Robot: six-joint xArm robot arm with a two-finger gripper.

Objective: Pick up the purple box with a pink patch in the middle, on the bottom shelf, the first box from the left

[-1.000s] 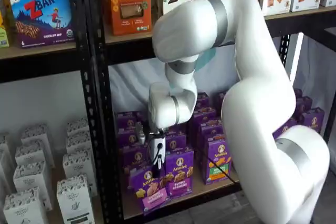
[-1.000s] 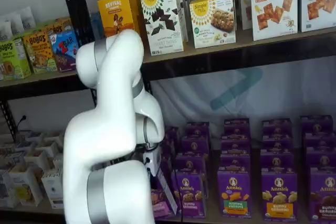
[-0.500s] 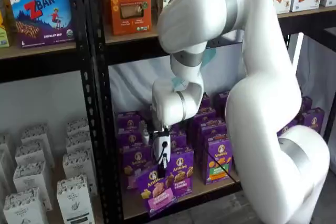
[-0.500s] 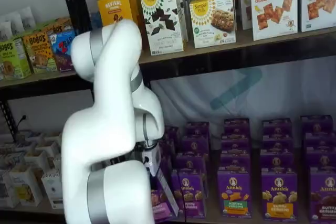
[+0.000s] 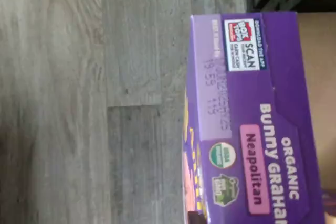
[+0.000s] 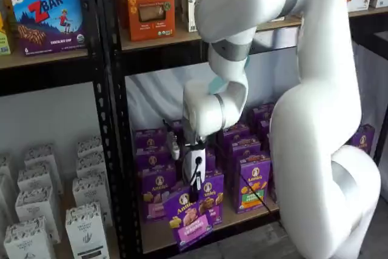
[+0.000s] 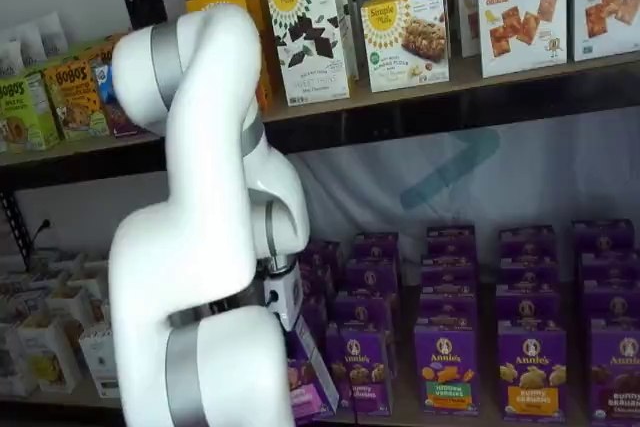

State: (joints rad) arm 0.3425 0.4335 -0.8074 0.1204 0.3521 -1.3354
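I see even, soft light in both shelf views; my wrist view looks slightly blurred, perhaps dimmer.

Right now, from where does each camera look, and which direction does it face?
Wrist view: on the wrist, facing down onto the top of the purple box, with grey floor planks beside it; a dark jaw tip just shows at the bottom edge.
Shelf view: in front of the rack, at an angle, facing the bottom shelf; the white arm and the gripper show, holding the box.
Shelf view: in front, facing the shelves; the arm hides most of the box.
All three views share the purple box.
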